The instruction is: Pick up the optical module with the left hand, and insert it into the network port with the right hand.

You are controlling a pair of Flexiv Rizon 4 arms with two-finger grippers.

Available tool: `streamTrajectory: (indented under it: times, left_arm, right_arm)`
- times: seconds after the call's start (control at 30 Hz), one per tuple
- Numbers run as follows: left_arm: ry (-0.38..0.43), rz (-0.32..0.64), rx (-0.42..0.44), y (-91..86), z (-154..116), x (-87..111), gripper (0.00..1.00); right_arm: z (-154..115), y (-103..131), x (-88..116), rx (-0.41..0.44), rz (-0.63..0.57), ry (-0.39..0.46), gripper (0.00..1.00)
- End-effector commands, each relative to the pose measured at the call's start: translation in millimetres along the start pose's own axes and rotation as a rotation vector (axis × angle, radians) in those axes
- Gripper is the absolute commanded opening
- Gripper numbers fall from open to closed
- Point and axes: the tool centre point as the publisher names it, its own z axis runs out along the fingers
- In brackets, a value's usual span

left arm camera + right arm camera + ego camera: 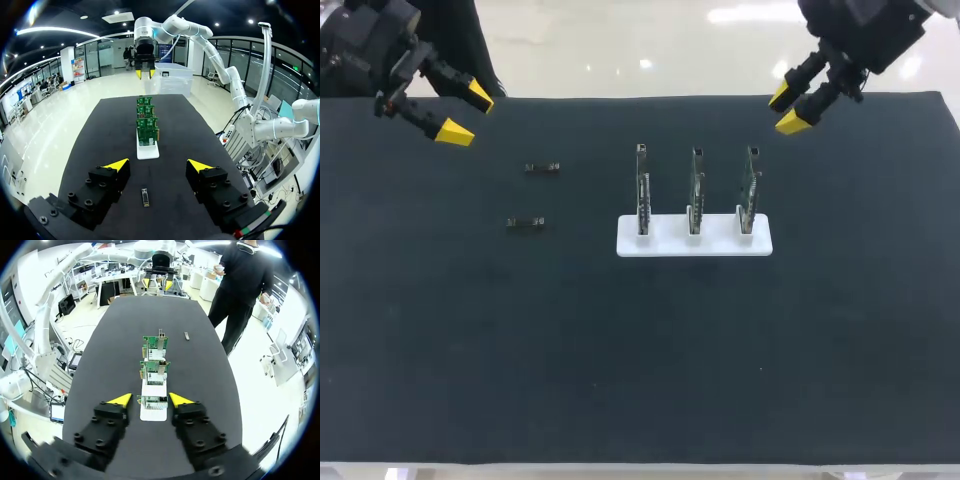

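Two small dark optical modules lie on the black mat left of centre, one (542,168) farther back and one (525,225) nearer. A white stand (694,243) holds three upright green boards (695,190) with network ports. My left gripper (467,113) hovers open over the back left corner, holding nothing. In the left wrist view a module (144,196) lies on the mat under and between its open fingers (158,165), not touched. My right gripper (787,108) hangs over the back right, open and empty. In the right wrist view the boards (154,370) stand just ahead of my right gripper (150,400).
The black mat (640,380) covers the table, with bare cloth across the whole front half. A person stands beyond the far edge, not reaching over the table.
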Motion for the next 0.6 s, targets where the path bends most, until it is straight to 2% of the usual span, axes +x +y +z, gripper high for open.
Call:
streamTrajectory:
  times: [0.03,0.47,0.6]
  left_arm:
    - [0.003,-0.001,0.003,1.3,0,-0.4,1.00]
    - [0.003,-0.001,0.003,1.3,0,-0.4,1.00]
    - [0.178,-0.007,-0.020,2.8,-1,10.5,1.00]
  right_arm:
    - [0,1,0,0.001,0.001,0.000,1.00]
    - [0,1,0,0.001,0.001,0.000,1.00]
    - [0,1,0,0.001,0.001,0.000,1.00]
